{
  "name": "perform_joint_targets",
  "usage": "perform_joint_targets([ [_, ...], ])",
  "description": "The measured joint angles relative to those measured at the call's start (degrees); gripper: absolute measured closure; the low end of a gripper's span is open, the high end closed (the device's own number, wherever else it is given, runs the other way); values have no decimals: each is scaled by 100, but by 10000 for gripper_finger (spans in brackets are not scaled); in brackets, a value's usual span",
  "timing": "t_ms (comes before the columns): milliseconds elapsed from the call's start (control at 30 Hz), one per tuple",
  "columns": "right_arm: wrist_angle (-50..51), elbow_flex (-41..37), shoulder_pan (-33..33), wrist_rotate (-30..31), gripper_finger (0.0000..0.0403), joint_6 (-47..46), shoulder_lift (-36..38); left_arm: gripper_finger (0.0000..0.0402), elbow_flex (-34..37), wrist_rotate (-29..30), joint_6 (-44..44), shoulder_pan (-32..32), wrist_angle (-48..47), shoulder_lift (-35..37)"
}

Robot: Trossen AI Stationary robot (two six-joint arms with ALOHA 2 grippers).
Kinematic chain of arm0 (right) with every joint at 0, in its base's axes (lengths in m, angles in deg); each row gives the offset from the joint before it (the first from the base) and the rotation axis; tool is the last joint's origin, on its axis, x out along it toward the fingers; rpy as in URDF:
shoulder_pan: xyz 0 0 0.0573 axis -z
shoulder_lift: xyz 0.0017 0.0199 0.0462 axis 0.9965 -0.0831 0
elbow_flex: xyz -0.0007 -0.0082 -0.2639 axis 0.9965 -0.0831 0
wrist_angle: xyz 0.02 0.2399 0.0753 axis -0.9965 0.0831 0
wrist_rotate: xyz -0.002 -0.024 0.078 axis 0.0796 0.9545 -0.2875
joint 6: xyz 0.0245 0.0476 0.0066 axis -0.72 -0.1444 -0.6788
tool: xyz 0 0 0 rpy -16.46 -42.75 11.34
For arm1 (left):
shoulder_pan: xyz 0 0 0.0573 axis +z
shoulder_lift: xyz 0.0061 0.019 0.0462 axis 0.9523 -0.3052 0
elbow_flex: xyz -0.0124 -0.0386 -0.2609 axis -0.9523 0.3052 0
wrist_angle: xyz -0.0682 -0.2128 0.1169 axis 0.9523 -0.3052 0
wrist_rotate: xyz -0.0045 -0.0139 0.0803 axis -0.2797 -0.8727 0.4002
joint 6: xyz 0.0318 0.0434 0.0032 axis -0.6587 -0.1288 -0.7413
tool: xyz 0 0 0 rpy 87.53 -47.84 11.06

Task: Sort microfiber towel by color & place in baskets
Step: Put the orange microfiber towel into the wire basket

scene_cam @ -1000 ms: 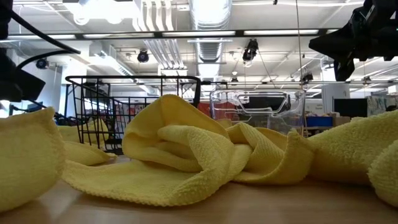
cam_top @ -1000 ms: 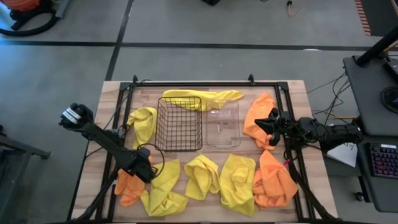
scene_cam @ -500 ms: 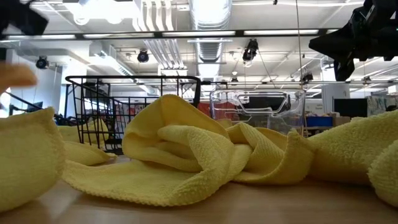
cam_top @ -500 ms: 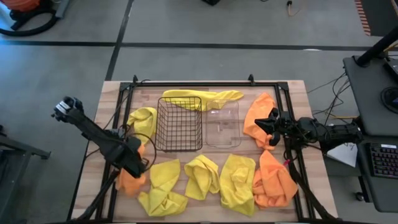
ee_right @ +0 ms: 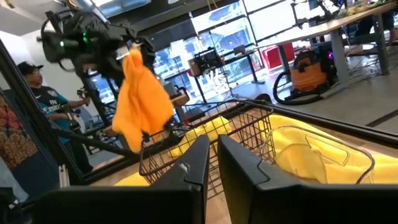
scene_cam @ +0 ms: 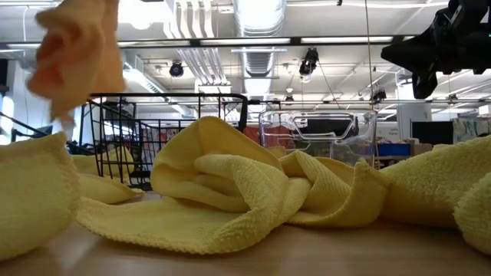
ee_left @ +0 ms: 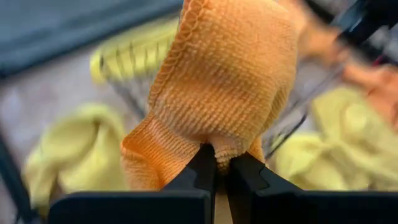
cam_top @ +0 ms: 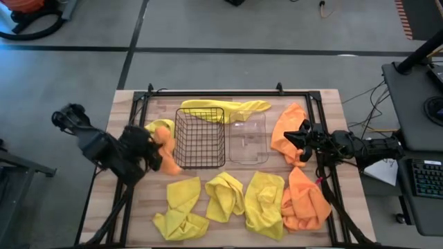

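My left gripper [cam_top: 154,146] is up in the air beside the left side of the black wire basket [cam_top: 199,138], shut on an orange microfiber towel [cam_top: 168,153] that hangs above the table [scene_cam: 77,57]. The clear plastic basket [cam_top: 248,137] stands right of the wire one. Yellow towels lie in a front row [cam_top: 181,211] [cam_top: 225,196] [cam_top: 264,200]. Another yellow towel [cam_top: 159,130] lies at the left, and one more [cam_top: 225,107] is at the wire basket's far rim. My right gripper [cam_top: 291,138] hovers shut above an orange towel [cam_top: 285,131] at the right. My left gripper pinches a bunched fold of the orange towel [ee_left: 219,144] between its two fingers, which slant downward toward the wire basket. Several layers are gathered at the pinch. The towel is lifted clear of the table and hangs slack below the fingers [ee_right: 140,102].
A second orange towel [cam_top: 303,200] lies at the front right. A black metal frame [cam_top: 228,93] runs around the tabletop. A person [ee_right: 34,93] stands in the room beyond the table's left side.
My left gripper has risen from the table's near-left part and moved toward the wire basket, tipping from pointing down toward a shallower slant. The orange towel has come up with it, off the table, and now hangs clear beside the basket.
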Motion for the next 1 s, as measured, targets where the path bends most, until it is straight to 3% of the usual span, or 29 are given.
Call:
perform_joint_targets([
  [233, 0, 0, 2, 121, 374, 0, 0, 402, -529, 1183, -1348, 51, 275, 174],
  [433, 1, 30, 4, 162, 374, -6, -2, 401, -385, 1610, -3682, 370, 1986, 301],
  [500, -51, 81, 4, 160, 374, -40, 0, 401, -194, 1377, -4710, 651, 2887, 295],
  [633, -161, 240, 4, 157, 374, -46, -2, 401, 347, 175, -6364, 1421, 4330, 275],
  [800, -138, 449, 0, 155, 374, -48, -24, 401, 1221, -751, -6588, 2517, 4782, 390],
  [1000, -129, 666, 0, 107, 374, -48, -253, 401, 2448, -1540, -6633, 3322, 6014, 583],
])
